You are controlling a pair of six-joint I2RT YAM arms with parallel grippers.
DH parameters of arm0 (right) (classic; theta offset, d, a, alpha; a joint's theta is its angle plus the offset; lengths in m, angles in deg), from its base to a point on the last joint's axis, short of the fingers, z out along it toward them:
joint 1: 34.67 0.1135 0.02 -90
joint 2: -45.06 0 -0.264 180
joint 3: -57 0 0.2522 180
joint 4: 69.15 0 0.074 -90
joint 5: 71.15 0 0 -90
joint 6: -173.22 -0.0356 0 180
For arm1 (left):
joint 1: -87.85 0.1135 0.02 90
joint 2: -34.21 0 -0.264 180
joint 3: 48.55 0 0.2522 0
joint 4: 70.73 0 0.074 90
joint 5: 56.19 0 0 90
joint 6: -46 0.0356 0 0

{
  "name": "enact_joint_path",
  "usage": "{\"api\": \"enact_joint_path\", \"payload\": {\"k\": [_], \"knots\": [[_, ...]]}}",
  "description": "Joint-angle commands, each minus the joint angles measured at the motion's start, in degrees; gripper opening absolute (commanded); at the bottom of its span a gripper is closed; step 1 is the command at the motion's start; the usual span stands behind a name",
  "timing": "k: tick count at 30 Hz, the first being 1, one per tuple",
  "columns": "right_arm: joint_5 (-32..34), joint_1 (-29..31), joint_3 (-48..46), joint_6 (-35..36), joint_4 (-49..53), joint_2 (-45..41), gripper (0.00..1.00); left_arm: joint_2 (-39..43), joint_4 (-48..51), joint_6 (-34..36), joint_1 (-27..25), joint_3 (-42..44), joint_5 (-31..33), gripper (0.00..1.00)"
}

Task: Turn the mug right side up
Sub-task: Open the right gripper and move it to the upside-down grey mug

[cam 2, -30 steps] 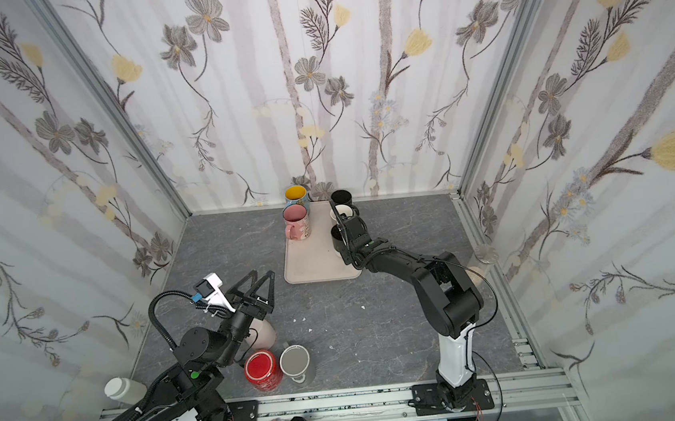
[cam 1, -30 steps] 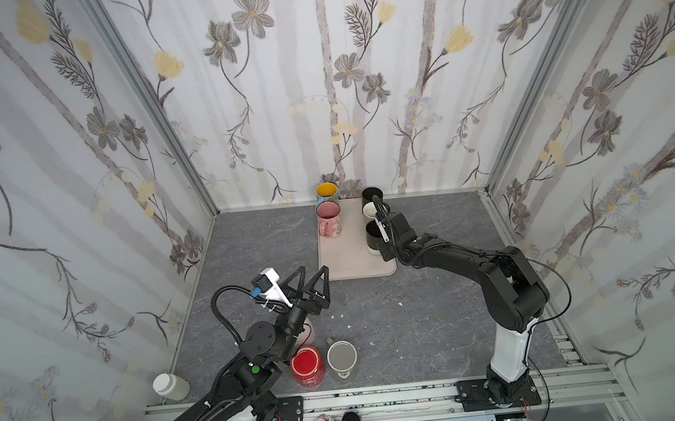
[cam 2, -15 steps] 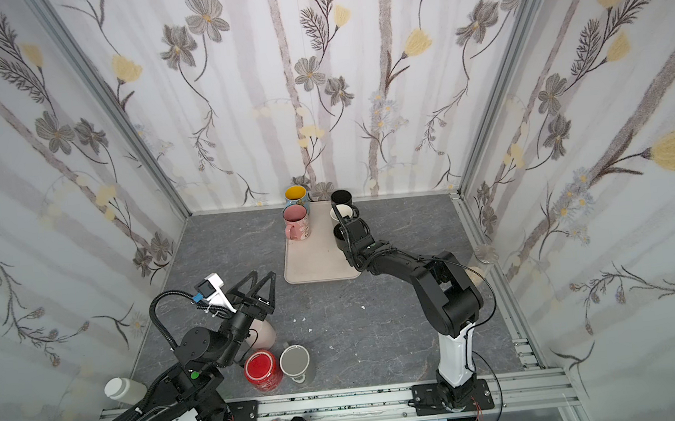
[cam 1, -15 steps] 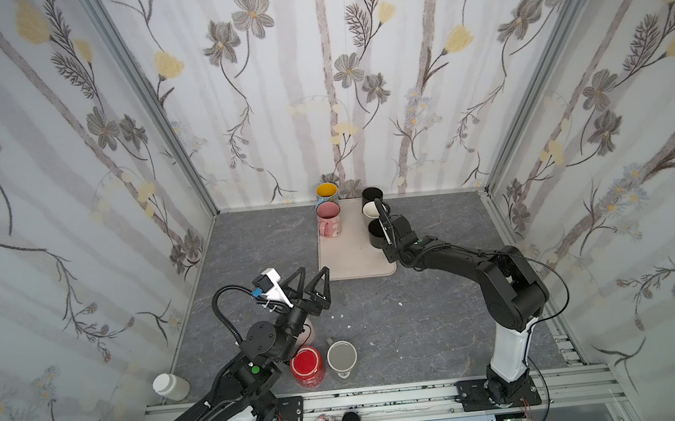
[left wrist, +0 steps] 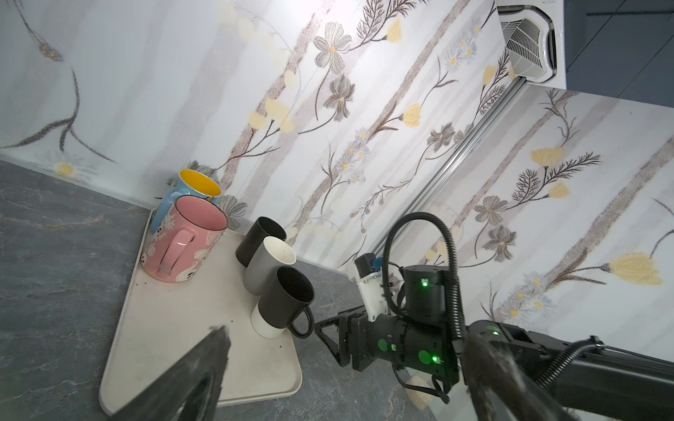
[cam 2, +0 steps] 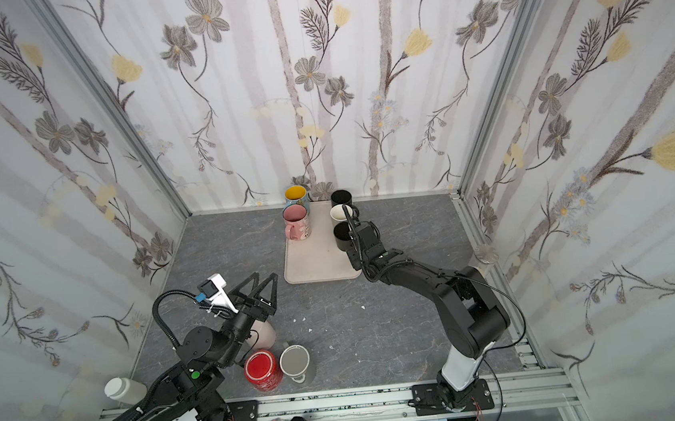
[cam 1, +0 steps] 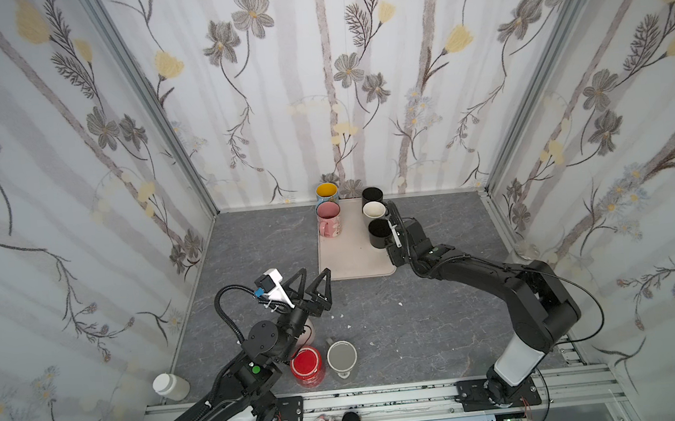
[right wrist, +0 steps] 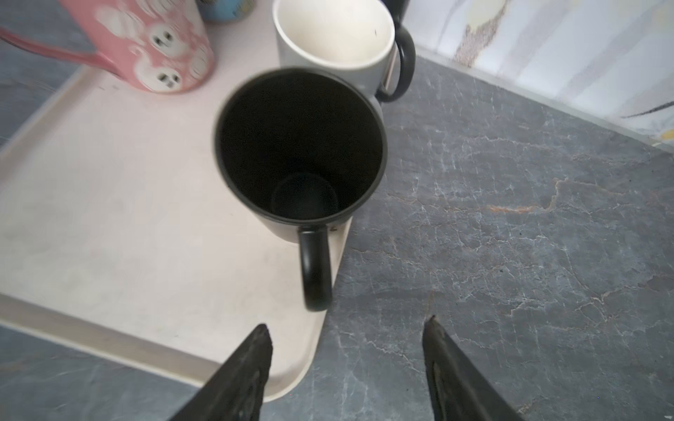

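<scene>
A black mug (cam 1: 379, 233) (cam 2: 342, 237) stands upright, mouth up, at the tray's (cam 1: 353, 262) right edge. Its handle (right wrist: 315, 269) points at my right gripper (right wrist: 346, 322) (cam 1: 392, 231), which is open just behind it, with nothing between the fingers. The left wrist view shows the same mug (left wrist: 286, 299) free of the right gripper (left wrist: 328, 328). My left gripper (cam 1: 315, 272) (cam 2: 265, 276) is open and empty, raised above a beige mug (cam 1: 308, 334) that its arm partly hides.
Also upright on the tray are a yellow-lined blue mug (cam 1: 327, 193), a pink mug (cam 1: 328, 221), another black mug (cam 1: 372, 195) and a grey mug (cam 1: 373, 210). A red mug (cam 1: 307, 365) and a grey mug (cam 1: 341, 357) stand near the front edge. A white bottle (cam 1: 170, 386) lies front left.
My right gripper has gone from shut to open and drawn slightly back from the black mug, which stays upright on the tray. The left arm has not moved.
</scene>
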Motion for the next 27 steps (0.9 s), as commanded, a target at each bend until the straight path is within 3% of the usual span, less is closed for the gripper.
{"api": "enact_joint_path", "payload": {"k": [1, 5, 8, 18, 27], "knots": [[-6.86, 2.28, -3.46, -1.83, -4.24, -6.24, 0.7, 0.75, 1.52, -0.27, 0.03, -0.63, 1.57, 1.0], [-13.31, 6.69, -8.49, -3.09, -4.47, -13.21, 0.76, 1.95, 3.11, 0.19, 0.03, -0.69, 1.88, 1.0], [-15.27, 12.02, -11.59, -3.2, -3.58, -17.28, 1.0, 2.9, 4.68, 0.44, 0.05, -0.89, 2.69, 1.0], [-13.8, 36.24, -13.91, -3.17, -3.34, -21.07, 1.0, 6.44, 8.24, 2.9, 0.07, -1.22, 6.46, 1.0], [-2.37, 46.93, -9.21, 1.46, 0.97, -12.81, 1.0, 6.59, 8.58, 2.76, 0.09, -0.66, 7.08, 1.0]]}}
